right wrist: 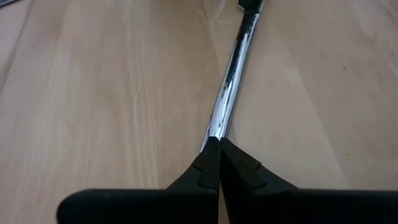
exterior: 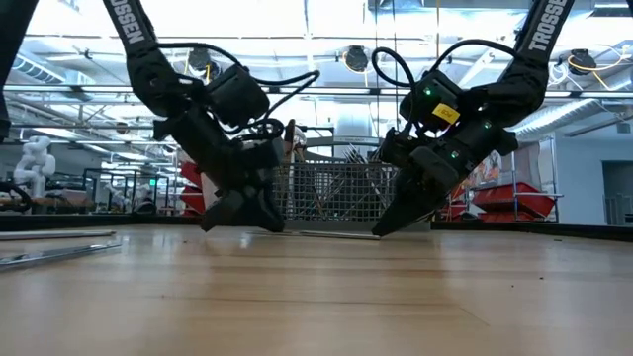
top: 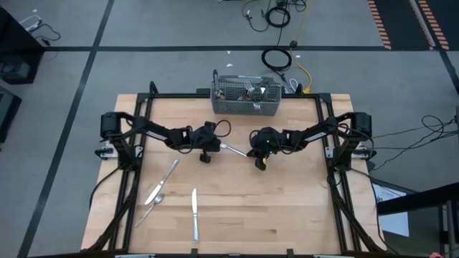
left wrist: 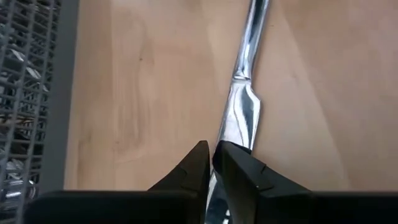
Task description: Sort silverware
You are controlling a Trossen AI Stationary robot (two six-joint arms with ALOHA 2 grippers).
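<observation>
A slim silver table knife [top: 233,149] lies mid-table between my two grippers, low over the wood in the low view [exterior: 326,234]. My left gripper [top: 212,147] is shut on its wider flat end. My right gripper [top: 257,154] is shut on its slim end. Two more knives [top: 163,180] [top: 194,213] and a spoon [top: 152,206] lie flat on the table's near left. More silverware stands in the grey wire-mesh basket [top: 247,97] at the far edge. My left gripper pinches the knife's wide flat end [left wrist: 231,134] between its two fingers [left wrist: 198,163], slanting down from the table's left, along the knife. The rest runs away from the fingers, close over the table. My right gripper pinches the knife's slim end [right wrist: 219,127] between its two fingertips [right wrist: 208,163], slanting down from the table's right, along the knife. Whether the knife rests on the wood or is just clear of it, I cannot tell.
The wire basket [left wrist: 37,93] stands close beyond the left gripper, at the table's far edge. Black frame rails [top: 136,165] run along the table's left and right sides. Bare wood lies at the near right [top: 287,208].
</observation>
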